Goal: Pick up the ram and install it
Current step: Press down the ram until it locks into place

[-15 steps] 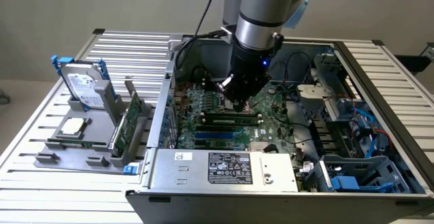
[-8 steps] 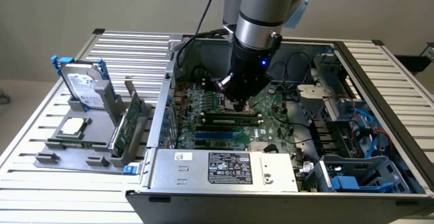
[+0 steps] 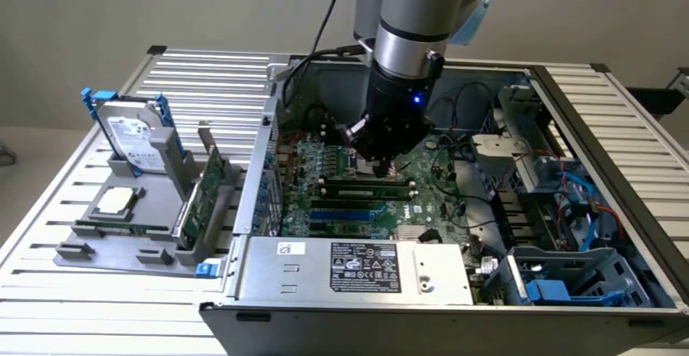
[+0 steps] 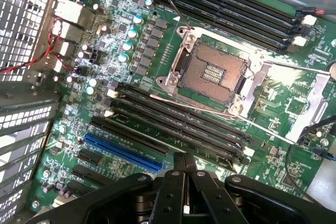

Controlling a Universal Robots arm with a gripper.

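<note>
My gripper (image 3: 377, 165) is inside the open computer case, low over the motherboard (image 3: 431, 198). In the wrist view its black fingers (image 4: 173, 192) are pressed together and the gripper (image 4: 185, 162) is shut with nothing between them. It hangs over the bank of black memory slots (image 4: 178, 124) beside the open processor socket (image 4: 212, 72). In the exterior view a long narrow green strip, apparently the ram (image 3: 366, 184), runs along those slots just in front of the gripper. Whether it is fully seated I cannot tell.
A grey fixture (image 3: 108, 251) on the slatted table at the exterior view's left holds a hard drive (image 3: 135, 142), a processor (image 3: 113, 203) and a tall green expansion card (image 3: 205, 194). The case walls, the power supply (image 3: 361, 267), loose cables (image 3: 473, 150) and a blue slot (image 4: 123, 153) crowd the board.
</note>
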